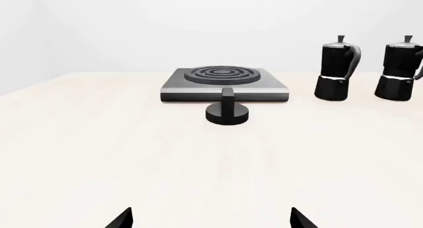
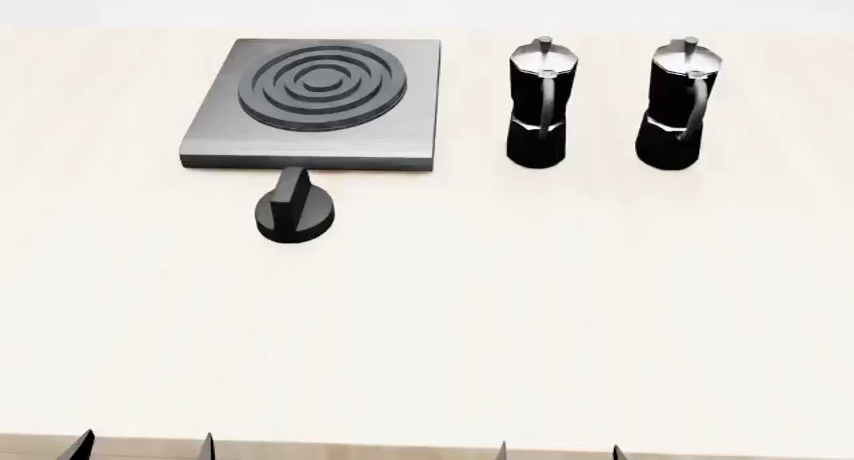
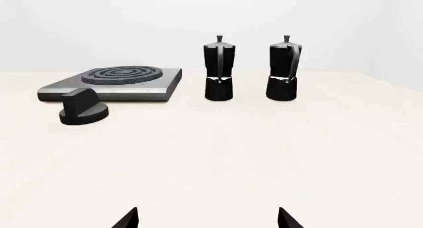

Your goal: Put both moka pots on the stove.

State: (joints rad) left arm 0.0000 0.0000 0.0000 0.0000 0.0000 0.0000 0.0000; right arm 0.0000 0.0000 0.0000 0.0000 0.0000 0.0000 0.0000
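Nearest, along the bottom edge of the head view, the left gripper and right gripper show only their fingertips, spread apart and holding nothing. Above them lies a wide stretch of bare table. Further up, left of centre, a round black knob sits just in front of the stove, whose burner rings are bare. At upper right both moka pots stand upright side by side, beside the stove, not on it. Nothing looks done yet; both pots are left to move.
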